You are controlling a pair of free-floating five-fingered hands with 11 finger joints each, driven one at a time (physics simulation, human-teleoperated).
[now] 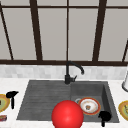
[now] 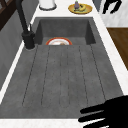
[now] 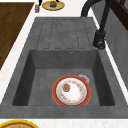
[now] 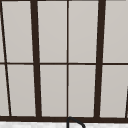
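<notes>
Plate (image 1: 88,106) lies flat in the sink (image 1: 37,100) bowl, by the drain — high walls keep it there. My right hand (image 1: 104,116) hangs just beside it, at the front rim, fingers curled on nothing; my left hand (image 1: 11,96) waits by the counter, fingers spread.

Pretty clearly a home kitchen, rendered in a simulator. There's a dark grey sink (image 1: 37,100) with a ribbed draining board and a deep basin, set into a white counter (image 2: 110,50), plus a black gooseneck faucet (image 1: 68,72) behind it. A red-rimmed plate (image 3: 71,90) sits in the basin, and more plates of food are out on the counter. Big dark-framed window (image 4: 67,60) above, tiled backsplash (image 1: 30,71), wood floor (image 3: 12,27).
</notes>
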